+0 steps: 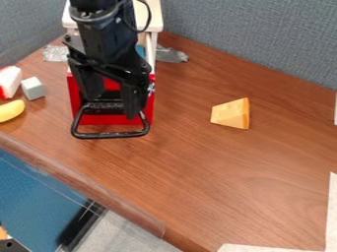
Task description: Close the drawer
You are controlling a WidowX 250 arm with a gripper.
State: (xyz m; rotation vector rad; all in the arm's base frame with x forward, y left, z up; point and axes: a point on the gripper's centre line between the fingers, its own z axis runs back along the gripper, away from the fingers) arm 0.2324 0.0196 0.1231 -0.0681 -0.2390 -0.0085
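From where I stood, a white-and-red piece [9, 82] lay at the far left, with a yellow curved piece [11, 110] nearer than it and a pale grey block [33, 88] to its right. Then came the pale cabinet [151, 15], left of centre toward the far side, its red drawer [111, 119] reaching out from its near side. The drawer faced near, its depth running near to far, and its black handle [111, 135] stretched left to right. The tool [115, 101] hung over the drawer, fingers well apart, with nothing that I could see gripped between them. Silvery tape [172, 55] showed just right of the cabinet. Brown wood stretched between the drawer and a yellow wedge [231, 113] on the right. Grey partitions [250, 34] stood behind the wooden surface [217, 182], whose near edge slanted from left down toward the near middle; pale strips [332, 211] edged it at near right.
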